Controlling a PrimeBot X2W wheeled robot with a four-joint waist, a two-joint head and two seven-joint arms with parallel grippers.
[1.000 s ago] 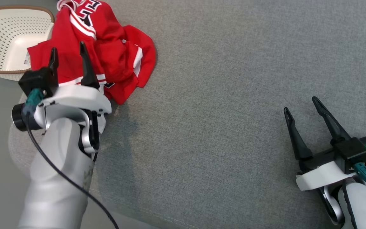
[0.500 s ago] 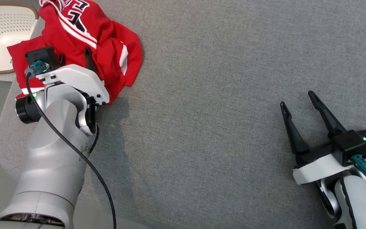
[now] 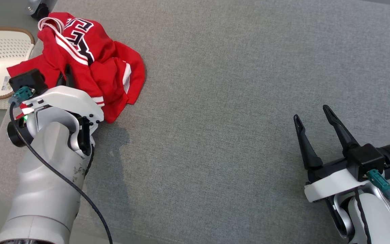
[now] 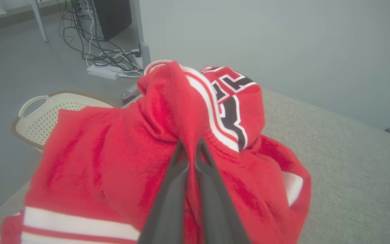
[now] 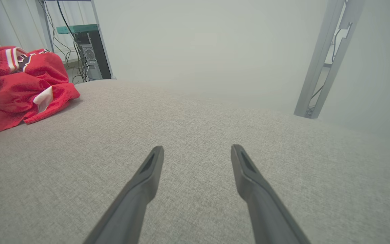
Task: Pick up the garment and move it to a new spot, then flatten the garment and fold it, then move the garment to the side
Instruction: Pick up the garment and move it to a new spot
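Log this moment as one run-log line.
step: pick up | left gripper: shut on red garment, crumpled | right gripper: open, empty, over grey surface | flatten and fold: not yet done

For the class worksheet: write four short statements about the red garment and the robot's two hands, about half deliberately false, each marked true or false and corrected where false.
1. The left hand is shut on a fold of the red garment. True.
2. The right hand grips the garment too. False: it is open over the bare grey padded surface, well apart from the garment.
3. The garment lies spread flat. False: it is crumpled in a heap.
4. A pale perforated basket sits by the garment. True.
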